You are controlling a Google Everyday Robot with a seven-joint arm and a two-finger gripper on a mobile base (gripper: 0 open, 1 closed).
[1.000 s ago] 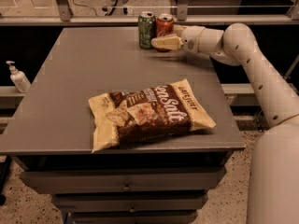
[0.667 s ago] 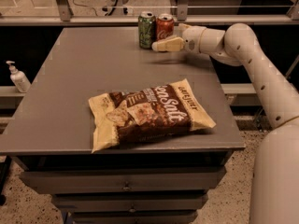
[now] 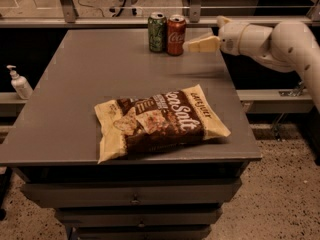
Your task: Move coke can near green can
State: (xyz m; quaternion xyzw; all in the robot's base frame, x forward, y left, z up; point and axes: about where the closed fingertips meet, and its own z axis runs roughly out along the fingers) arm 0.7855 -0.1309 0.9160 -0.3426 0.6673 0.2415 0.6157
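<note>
Coke can (image 3: 176, 28) is what I'm watching. Working from the front, the chip bag (image 3: 162, 121) lies well in front of it, so it's no obstacle. Further back, the can stands upright just right of the green can (image 3: 157, 31). The gripper (image 3: 191, 46) sits just right of it, holding nothing; it is fully open. A sideways nudge could topple both cans.
</note>
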